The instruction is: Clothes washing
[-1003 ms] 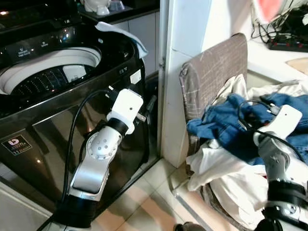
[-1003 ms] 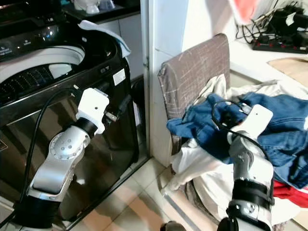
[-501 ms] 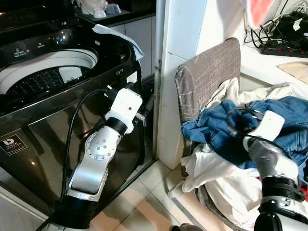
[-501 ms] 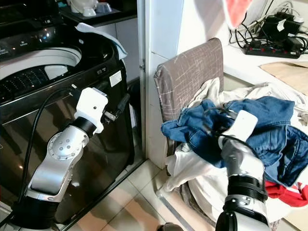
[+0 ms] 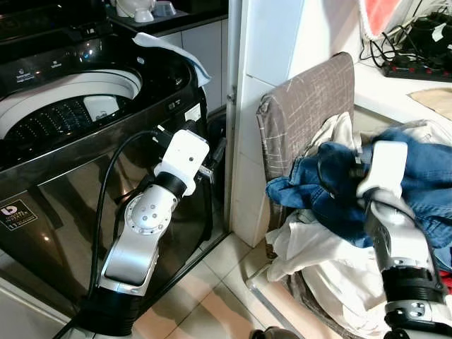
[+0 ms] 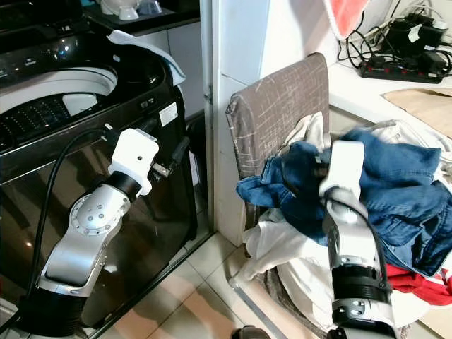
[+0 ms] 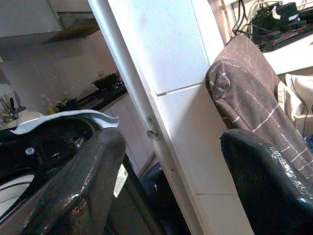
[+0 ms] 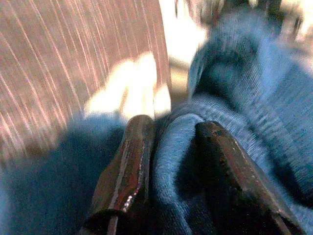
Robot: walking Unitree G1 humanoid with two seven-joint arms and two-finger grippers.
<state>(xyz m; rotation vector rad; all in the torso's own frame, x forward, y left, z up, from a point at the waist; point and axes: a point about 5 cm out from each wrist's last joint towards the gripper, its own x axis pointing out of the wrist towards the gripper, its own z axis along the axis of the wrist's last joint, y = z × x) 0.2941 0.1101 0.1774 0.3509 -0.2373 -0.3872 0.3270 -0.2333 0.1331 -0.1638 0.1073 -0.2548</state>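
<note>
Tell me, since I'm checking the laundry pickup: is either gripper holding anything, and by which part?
The right gripper pinches a fold of the blue denim garment on the pile; the left gripper holds nothing.

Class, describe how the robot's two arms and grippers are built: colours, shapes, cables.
Both arms are silver metal with black bands and a round, bolted joint; a white boxy wrist housing tops each. A black cable loops along each arm. The left gripper and right gripper each have two long glossy black fingers.

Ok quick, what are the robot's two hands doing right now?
Left gripper: open, holding nothing.
Right gripper: shut on the blue denim garment.
</note>
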